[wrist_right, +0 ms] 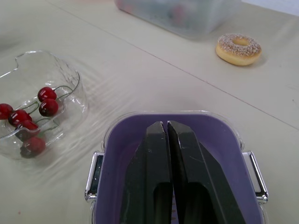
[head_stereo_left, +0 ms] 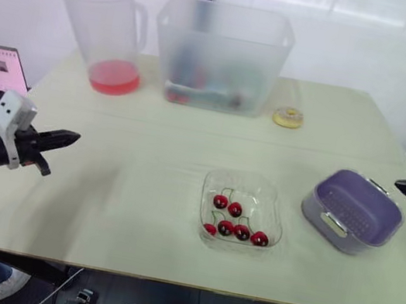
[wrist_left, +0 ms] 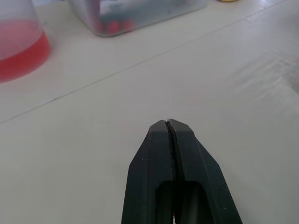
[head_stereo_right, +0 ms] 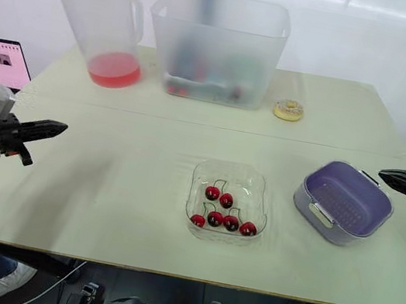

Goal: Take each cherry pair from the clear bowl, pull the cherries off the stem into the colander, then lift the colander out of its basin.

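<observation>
While both pairs of jaws are pressing fully together with nothing between them, I am holding the left gripper [head_stereo_left: 72, 137] above the table [head_stereo_left: 126, 186], well to the left of the clear bowl [head_stereo_left: 246, 182]. The right gripper [wrist_right: 164, 124] is hovering farther right of the bowl, pointing at the purple colander [head_stereo_left: 357, 204]. The colander is sitting in its basin [head_stereo_right: 305, 204] just right of the bowl. The cherries [head_stereo_left: 235, 209] are lying inside the bowl.

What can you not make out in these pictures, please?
Bin contents: head views, blurred by its frosted walls.
Colander floor: right wrist view, hidden by the right fingers.
Cherries pairing: head views, stems too small.
</observation>
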